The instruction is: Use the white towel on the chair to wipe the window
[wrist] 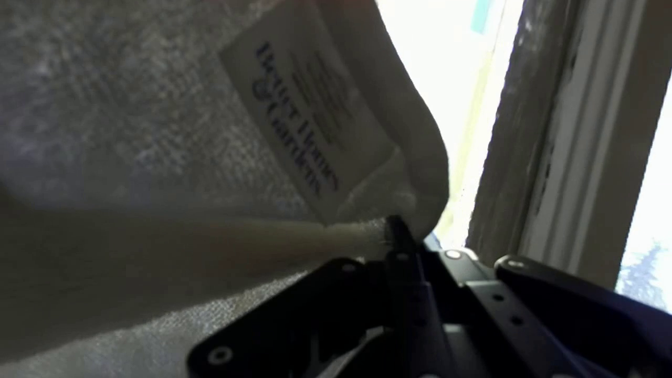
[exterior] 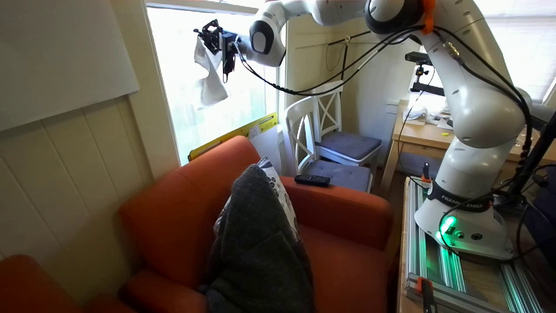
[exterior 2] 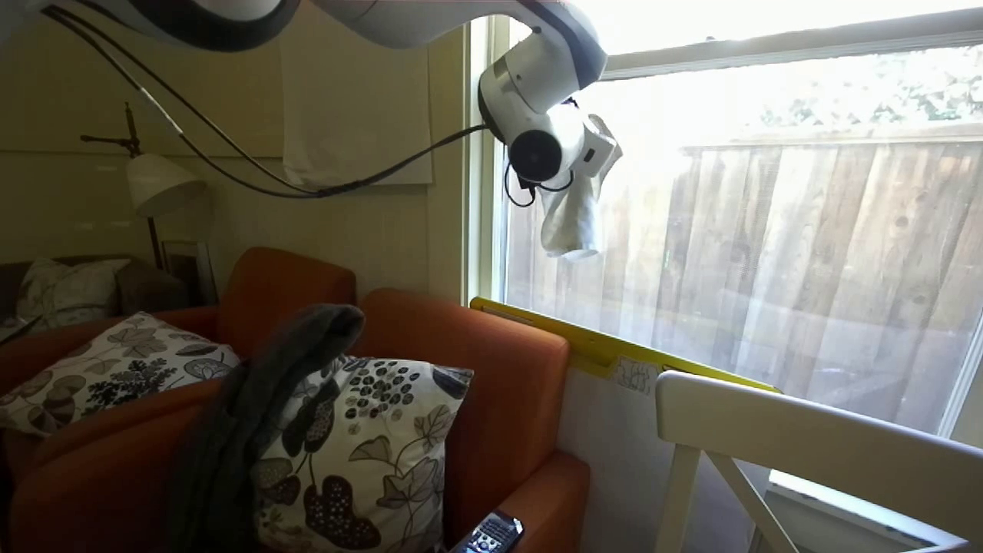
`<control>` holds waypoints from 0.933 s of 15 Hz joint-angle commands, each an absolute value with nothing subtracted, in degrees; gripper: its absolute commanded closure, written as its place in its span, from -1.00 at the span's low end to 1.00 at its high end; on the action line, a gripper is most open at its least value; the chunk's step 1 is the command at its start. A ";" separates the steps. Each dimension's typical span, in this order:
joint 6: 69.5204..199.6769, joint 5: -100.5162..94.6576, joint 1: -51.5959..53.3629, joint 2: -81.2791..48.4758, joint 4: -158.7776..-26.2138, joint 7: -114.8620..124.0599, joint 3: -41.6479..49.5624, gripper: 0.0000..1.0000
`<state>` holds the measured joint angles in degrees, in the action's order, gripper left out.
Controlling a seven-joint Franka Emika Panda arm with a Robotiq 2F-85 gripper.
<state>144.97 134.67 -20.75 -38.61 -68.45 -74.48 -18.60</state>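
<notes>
Hanging in front of the window [exterior: 243,100], the white towel [exterior: 213,89] shows at the upper left of the frame in an exterior view. At its top is the hand [wrist: 410,233], closed tight in the wrist view and pinching one edge of the towel beside the sewn label [wrist: 294,115]. Picking up therefore looks done. Bringing the towel over looks all but done too, since both exterior views have it up before the window. Whether the two touch I cannot tell; the arm [exterior 2: 537,73] hides part of the towel at the upper middle of the frame in an exterior view, and glare blurs its outline elsewhere. Wiping seems to be what is left, though nothing here shows whether any stroke is finished; it probably calls for laying the towel flat and sweeping it across, above the yellow strip [exterior: 243,132] along the bottom. Farther out, at the lower right in an exterior view, stands a white chair [exterior 2: 814,453]; the towel is on no chair in view.
</notes>
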 commanded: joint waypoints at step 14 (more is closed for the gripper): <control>142.89 132.96 -6.83 -45.88 -70.92 -62.78 5.24 0.98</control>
